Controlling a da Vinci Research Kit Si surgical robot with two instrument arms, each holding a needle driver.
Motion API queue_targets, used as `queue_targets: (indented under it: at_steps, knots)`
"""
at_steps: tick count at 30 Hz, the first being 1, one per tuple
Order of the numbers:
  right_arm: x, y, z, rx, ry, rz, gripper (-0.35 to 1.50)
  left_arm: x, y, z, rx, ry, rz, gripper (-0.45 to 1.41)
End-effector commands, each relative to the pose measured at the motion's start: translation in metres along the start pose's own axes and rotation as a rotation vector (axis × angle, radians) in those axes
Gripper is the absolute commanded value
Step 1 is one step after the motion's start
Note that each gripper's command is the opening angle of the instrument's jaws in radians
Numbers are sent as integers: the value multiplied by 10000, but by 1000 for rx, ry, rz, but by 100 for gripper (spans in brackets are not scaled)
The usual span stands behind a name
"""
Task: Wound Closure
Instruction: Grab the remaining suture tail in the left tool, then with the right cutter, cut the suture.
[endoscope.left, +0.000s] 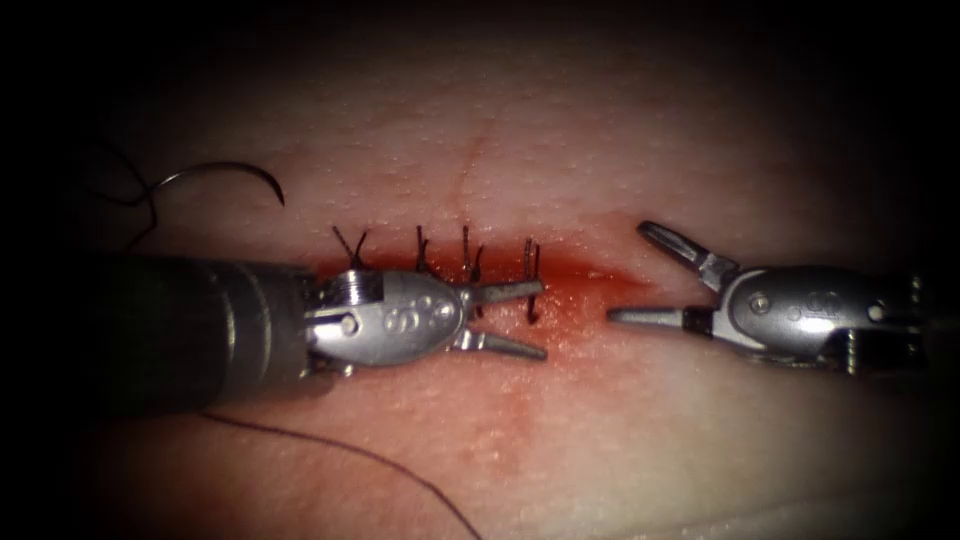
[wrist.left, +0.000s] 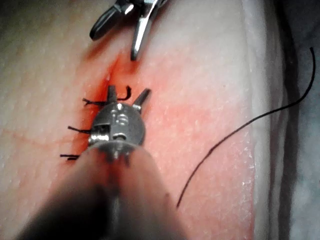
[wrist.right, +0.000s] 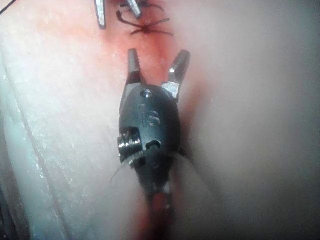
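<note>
My left gripper (endoscope.left: 510, 318) and right gripper (endoscope.left: 640, 272) hang with jaws apart, holding nothing, facing across the red-stained cut (endoscope.left: 575, 285) in the pale tissue (endoscope.left: 620, 420). The curved dark needle (endoscope.left: 225, 175) lies free (parked, I judge) at far left, its black thread (endoscope.left: 350, 450) trailing.

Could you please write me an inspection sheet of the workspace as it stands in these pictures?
Surface: the tissue carries a cut wet with red fluid.
Job's things: the needle lies free on the tissue, to the upper left of the cut, not in the tissue; its thread trails across the tissue.
Clutter: cut ends of thread stand up from the stitches along the cut.
Grippers: left tool open over the stitches, holding nothing; right tool open at the cut's right end, holding nothing.
Cables: nothing seen.
Surroundings: dark.
</note>
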Motion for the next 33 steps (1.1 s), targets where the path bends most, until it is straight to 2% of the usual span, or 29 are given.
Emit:
queue_targets:
  at_steps: [1,3,4,5,10,15,18,20,28,33]
  knots:
    - [-3,-3,9,0,2,0,113,-1,-1,7,0,1,1,0]
    - [-3,-3,10,0,2,1,113,1,1,6,0,0,1,-18]
    - [-3,-3,10,-1,2,1,113,3,2,5,-5,4,0,-40]
    - [-3,-3,11,-1,2,1,113,4,2,3,-7,4,10,-45]
    - [-4,-5,10,-3,3,-19,109,6,-5,-6,-10,18,27,-45]
    - [-9,-21,17,71,34,-149,111,6,-12,-14,9,42,55,-45]
    - [-9,-31,27,94,63,-212,116,2,-14,-11,-13,64,58,-45]
    - [-5,-37,35,95,66,-241,121,-5,-18,-9,-31,92,62,-45]
    - [12,-47,58,60,91,-269,121,-13,-22,-10,-77,198,78,-45]
    - [16,-52,65,51,91,-273,123,-12,-22,-11,-84,214,78,-45]
